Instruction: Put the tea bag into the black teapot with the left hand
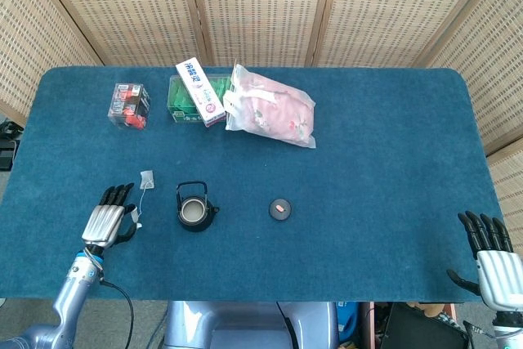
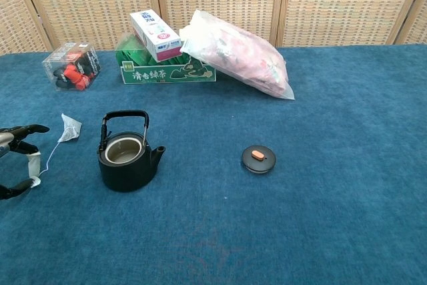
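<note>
My left hand (image 1: 105, 220): low over the desk (image 1: 376, 161) at about 8 o'clock, fingers pointing toward 12; it pinches the paper tag (image 2: 33, 165) at the end of the tea bag's string, as far as the chest view shows.
My right hand (image 1: 490, 257): at the 4 o'clock corner, fingers spread, holding nothing.
Tea bag (image 1: 148, 178): lying on the desk just past my left hand, at about 10 o'clock of the teapot, its string running back to my fingers.
Black teapot (image 1: 195, 208): upright just right of my left hand, handle raised, mouth uncovered.
Teapot lid (image 1: 280, 209): resting on the desk at the pot's 3 o'clock, apart from it.
Far side, 11 to 12 o'clock: clear box of red items (image 1: 129, 105), green tea carton (image 1: 188, 100) with a white box (image 1: 200, 91) on top, pink plastic bag (image 1: 271, 112).
Progress: early, I judge. The tag is taken; lifting the bag, carrying it over the open mouth and lowering it in are left.
</note>
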Available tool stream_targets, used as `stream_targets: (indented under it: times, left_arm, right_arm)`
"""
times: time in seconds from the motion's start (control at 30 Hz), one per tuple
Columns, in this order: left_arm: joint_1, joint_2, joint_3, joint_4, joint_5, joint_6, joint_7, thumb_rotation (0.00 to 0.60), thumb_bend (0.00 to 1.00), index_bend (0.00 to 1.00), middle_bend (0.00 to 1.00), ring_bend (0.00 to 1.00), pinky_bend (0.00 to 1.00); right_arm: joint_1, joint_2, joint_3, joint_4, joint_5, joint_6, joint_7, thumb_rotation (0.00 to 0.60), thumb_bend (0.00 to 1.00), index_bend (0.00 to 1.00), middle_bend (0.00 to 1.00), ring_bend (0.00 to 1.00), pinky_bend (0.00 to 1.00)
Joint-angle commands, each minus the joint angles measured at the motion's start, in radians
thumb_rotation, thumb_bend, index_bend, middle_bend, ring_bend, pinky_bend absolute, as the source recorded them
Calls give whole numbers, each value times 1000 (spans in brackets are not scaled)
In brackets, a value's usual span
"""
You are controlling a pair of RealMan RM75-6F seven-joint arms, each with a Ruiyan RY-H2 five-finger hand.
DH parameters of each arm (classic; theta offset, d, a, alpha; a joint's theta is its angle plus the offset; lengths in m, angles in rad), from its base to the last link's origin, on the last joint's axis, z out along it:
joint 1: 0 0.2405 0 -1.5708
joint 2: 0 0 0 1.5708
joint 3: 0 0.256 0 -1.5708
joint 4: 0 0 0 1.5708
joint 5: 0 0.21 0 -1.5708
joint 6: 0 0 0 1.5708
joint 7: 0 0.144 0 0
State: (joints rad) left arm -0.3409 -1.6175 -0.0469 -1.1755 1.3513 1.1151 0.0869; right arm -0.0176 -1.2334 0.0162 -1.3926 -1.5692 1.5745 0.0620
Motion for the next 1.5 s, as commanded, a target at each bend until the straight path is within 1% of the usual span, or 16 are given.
stream_targets:
  times: [0.03,0.2,0.4,0.7,0.9,1.07,1.33,1.5]
  left_arm:
    - [1,0,0,0,3,6,-5,600,469,615,69,0,0]
    - [5,3,0,-4,15,26,-22,600,476,637,84,0,0]
    - [16,25,2,-27,46,74,-45,600,481,638,87,0,0]
    - [29,91,-1,-126,108,164,-80,600,481,638,87,0,0]
    - [34,157,-5,-225,163,227,-131,600,481,638,87,0,0]
    - [32,196,-16,-283,196,269,-140,600,480,638,87,0,0]
    - [15,250,-34,-349,239,296,-146,600,481,638,88,0,0]
    - [-1,271,-33,-379,253,282,-134,600,481,638,88,0,0]
  right_arm:
    - [0,0,0,0,-1,0,0,600,101,29,154,0,0]
    - [0,-1,0,0,-3,2,-1,600,101,29,154,0,0]
    - [1,0,0,-2,-6,2,-2,600,101,29,154,0,0]
    - [2,0,0,-2,-10,4,-1,600,102,29,154,0,0]
    - [0,0,0,-1,-12,8,3,600,102,29,154,0,0]
    - [-1,-1,-1,2,-13,11,7,600,102,29,155,0,0]
    - [-5,-2,-1,7,-13,18,15,600,102,29,154,0,0]
    - [-6,-4,-2,11,-16,20,21,600,101,29,154,0,0]
